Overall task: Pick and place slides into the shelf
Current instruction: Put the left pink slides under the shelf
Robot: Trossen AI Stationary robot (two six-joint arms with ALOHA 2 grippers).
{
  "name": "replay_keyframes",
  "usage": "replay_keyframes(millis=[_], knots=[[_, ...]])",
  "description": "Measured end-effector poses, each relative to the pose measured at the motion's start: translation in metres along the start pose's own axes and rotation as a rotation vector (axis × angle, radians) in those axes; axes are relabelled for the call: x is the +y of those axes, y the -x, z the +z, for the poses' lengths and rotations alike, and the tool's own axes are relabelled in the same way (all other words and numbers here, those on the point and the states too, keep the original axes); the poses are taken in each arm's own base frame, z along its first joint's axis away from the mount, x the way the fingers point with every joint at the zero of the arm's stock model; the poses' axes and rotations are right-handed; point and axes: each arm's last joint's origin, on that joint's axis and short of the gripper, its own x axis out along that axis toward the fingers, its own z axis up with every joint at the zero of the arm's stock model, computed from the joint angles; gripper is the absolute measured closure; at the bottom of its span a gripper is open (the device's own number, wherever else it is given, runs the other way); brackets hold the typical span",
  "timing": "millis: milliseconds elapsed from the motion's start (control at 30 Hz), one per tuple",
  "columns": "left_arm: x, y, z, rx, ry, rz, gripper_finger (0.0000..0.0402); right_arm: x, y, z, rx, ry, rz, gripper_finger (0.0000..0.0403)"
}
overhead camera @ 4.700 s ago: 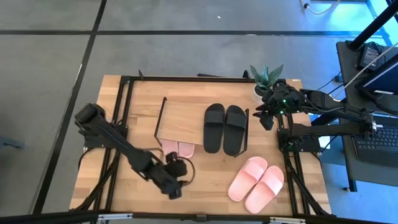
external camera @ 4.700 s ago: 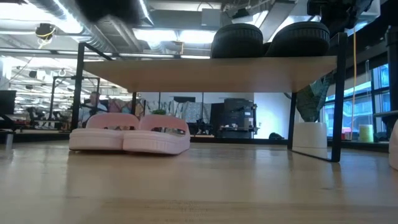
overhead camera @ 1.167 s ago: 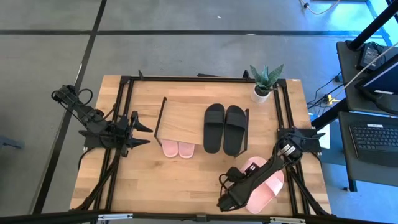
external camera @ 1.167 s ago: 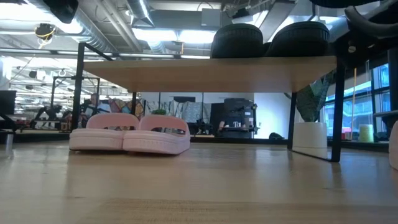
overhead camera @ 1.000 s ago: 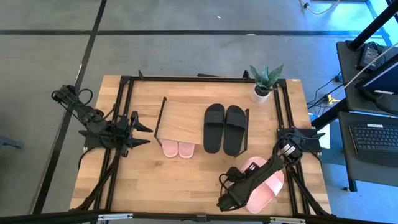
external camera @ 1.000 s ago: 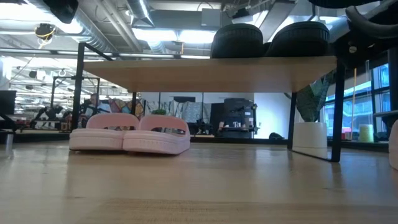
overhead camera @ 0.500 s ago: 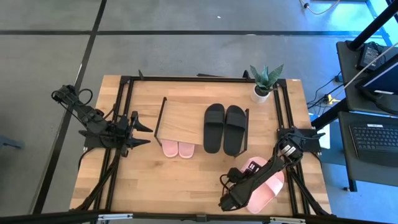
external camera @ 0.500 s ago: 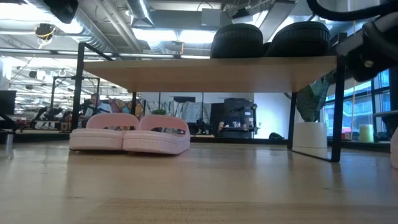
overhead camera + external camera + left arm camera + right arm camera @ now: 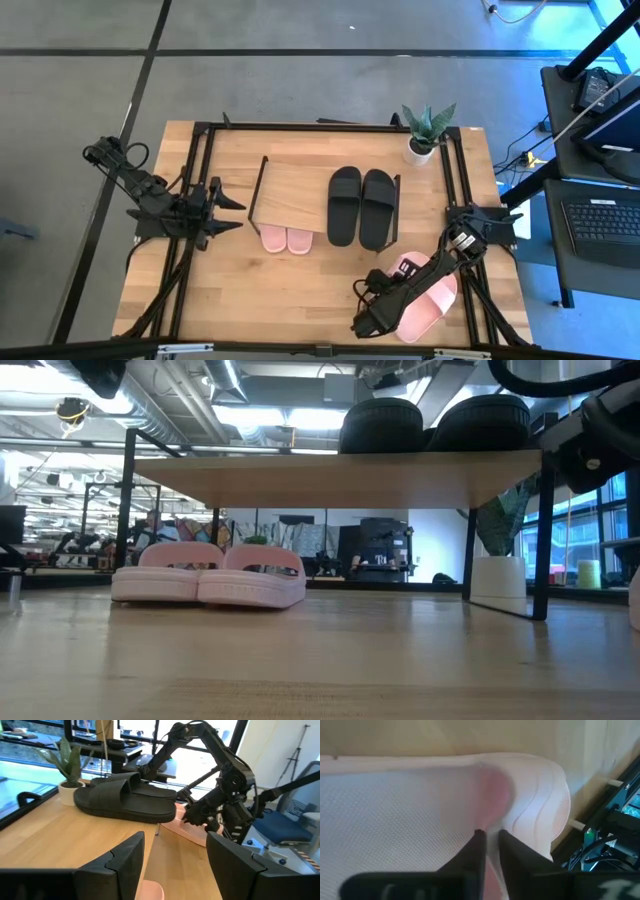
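The shelf (image 9: 290,195) stands mid-table. A black pair of slides (image 9: 360,205) lies sole-down on the right part of its top board (image 9: 340,465). One pink pair (image 9: 210,575) rests on the table under the shelf, its ends sticking out toward the near edge (image 9: 285,240). A second pink pair (image 9: 432,298) lies on the table at the near right. My right gripper (image 9: 490,845) is down on that pair's left slide (image 9: 187,827), shut on it. My left gripper (image 9: 232,213) is open and empty, left of the shelf. My right gripper pinches a raised pink edge of the left slide (image 9: 492,822) between its two fingers; it looks like the strap's edge beside the textured footbed (image 9: 395,815). The fingers come from above, slanting down. The slide's sole still looks to be on the table.
A potted plant (image 9: 425,135) stands at the far right corner. Black frame rails (image 9: 200,180) run along the table's left and right sides. Bare wood lies between the shelf and the near edge (image 9: 320,290).
My right arm has moved from near the plant down onto the pink slide; in the low view its links have come lower at the upper right. The shelf and the other slides have stayed in place.
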Motion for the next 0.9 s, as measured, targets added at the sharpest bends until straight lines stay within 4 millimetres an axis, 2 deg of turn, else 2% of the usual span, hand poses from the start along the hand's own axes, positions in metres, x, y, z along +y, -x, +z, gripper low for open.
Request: replay_keyframes(millis=[133, 467, 667, 900], knots=[[0.0002, 0.0, 0.0, -0.002, 0.0, 0.008, 0.0196, 0.0002, 0.0002, 0.0, 0.0, 0.0, 0.003, 0.0392], [0.0003, 0.0, 0.0001, -0.002, 0.0, 0.008, 0.0196, 0.0002, 0.0002, 0.0, 0.0, -0.004, 0.003, 0.0396], [0.0002, 0.0, 0.0, -0.002, 0.0, 0.009, 0.0196, 0.0001, 0.0002, -0.0001, 0.005, -0.005, 0.003, 0.0346], [0.0002, 0.0, 0.0, -0.002, 0.0, 0.009, 0.0196, 0.0004, 0.0002, -0.0003, 0.011, 0.054, 0.007, 0.0256]])
